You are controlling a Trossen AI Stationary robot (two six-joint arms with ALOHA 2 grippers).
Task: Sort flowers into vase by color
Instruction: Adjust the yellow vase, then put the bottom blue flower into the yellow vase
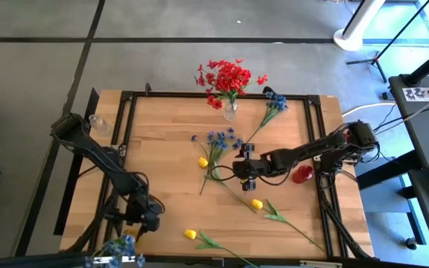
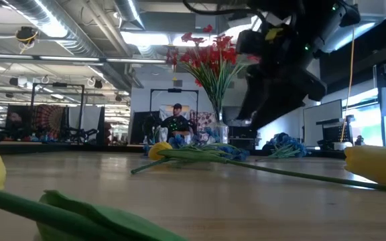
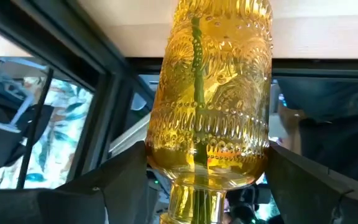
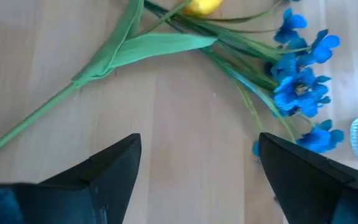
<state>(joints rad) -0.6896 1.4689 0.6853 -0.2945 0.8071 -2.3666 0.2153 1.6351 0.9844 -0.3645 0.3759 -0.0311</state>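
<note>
Flowers: red bunch [image 1: 227,77] stands in a clear vase [image 1: 230,112] at the far edge; blue sprays [image 1: 220,140] and yellow buds [image 1: 256,204] lie loose mid-surface. Judged light, floppy; take by the thin stem. Wooden surface [image 1: 162,141], open workshop behind. Right gripper [image 1: 246,170] hovers over the blue stems, fingers spread, empty. Left gripper [image 3: 197,186] clamps a yellow glass vase [image 3: 211,93].

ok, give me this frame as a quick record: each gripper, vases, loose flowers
left gripper: near table's front-left edge, shut on yellow glass vase with a green stem inside
right gripper: open, empty, over table centre by blue flowers
clear vase: back centre, holds red flowers
loose on table: blue bunches, yellow tulips
unclear: red object under right arm
</note>
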